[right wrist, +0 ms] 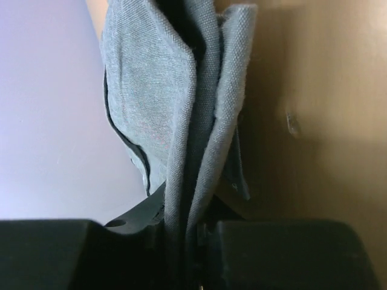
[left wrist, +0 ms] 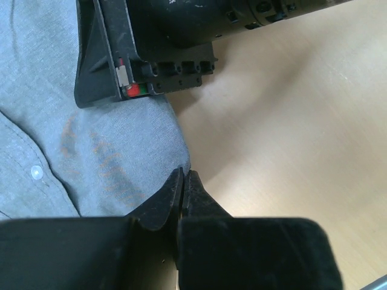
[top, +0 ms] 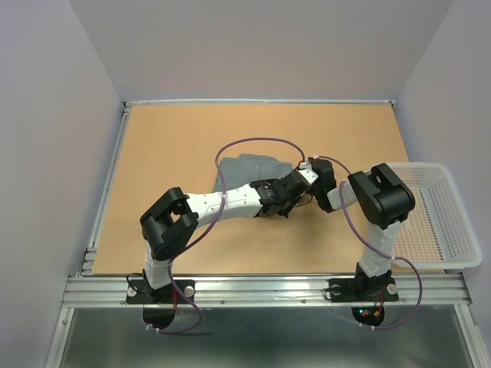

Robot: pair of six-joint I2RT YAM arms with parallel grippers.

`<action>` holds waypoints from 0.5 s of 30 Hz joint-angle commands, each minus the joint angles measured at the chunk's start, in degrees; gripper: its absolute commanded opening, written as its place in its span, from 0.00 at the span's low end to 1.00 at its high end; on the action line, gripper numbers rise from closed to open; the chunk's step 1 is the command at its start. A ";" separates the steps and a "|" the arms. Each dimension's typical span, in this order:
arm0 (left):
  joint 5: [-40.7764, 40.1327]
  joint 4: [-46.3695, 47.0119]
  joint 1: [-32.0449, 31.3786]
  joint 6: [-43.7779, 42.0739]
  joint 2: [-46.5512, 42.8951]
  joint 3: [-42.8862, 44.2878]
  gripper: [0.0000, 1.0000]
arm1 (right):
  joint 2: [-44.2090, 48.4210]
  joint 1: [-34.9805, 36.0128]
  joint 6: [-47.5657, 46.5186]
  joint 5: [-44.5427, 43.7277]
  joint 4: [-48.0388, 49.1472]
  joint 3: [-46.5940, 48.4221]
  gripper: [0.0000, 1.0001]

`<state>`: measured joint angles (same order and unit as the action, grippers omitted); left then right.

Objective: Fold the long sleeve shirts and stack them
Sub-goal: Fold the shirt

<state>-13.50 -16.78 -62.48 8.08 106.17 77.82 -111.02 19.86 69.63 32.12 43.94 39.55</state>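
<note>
The long sleeve shirt (top: 249,165), grey with a faded orange print, lies bunched on the table behind both wrists, which cover much of it. My left gripper (top: 290,193) is shut, its tips (left wrist: 183,176) together right at the shirt's (left wrist: 60,151) right edge, near a pale button (left wrist: 37,172); the cloth's edge is pinched between them. My right gripper (top: 311,175) sits just beyond, its black body (left wrist: 151,48) resting over the cloth. In the right wrist view that gripper (right wrist: 187,214) is shut on upright folds of the shirt (right wrist: 157,90), which run down between its fingers.
A white mesh basket (top: 453,230) stands at the table's right edge beside the right arm. The wooden table (top: 169,146) stretches left and back to the walls. Purple cables loop over both arms.
</note>
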 commanded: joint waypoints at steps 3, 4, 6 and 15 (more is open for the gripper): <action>1.98 1.40 0.51 0.45 -2.63 3.13 0.07 | 2.03 0.36 -3.18 -0.48 2.29 2.02 0.01; 1.98 1.13 0.86 0.45 -3.07 3.21 0.12 | 3.08 0.36 -3.35 -0.48 2.20 1.94 0.01; 3.56 0.95 2.62 1.32 -5.17 2.95 0.21 | 4.05 0.18 -4.32 -0.04 1.76 2.20 0.00; 13.14 2.36 15.35 5.72 -19.85 -1.70 0.71 | 12.84 -2.36 -19.51 -2.93 -24.57 10.18 0.01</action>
<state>-4.64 -16.34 -52.21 11.07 95.70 77.41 -103.68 18.74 60.12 31.79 32.42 42.19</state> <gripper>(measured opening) 0.682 0.066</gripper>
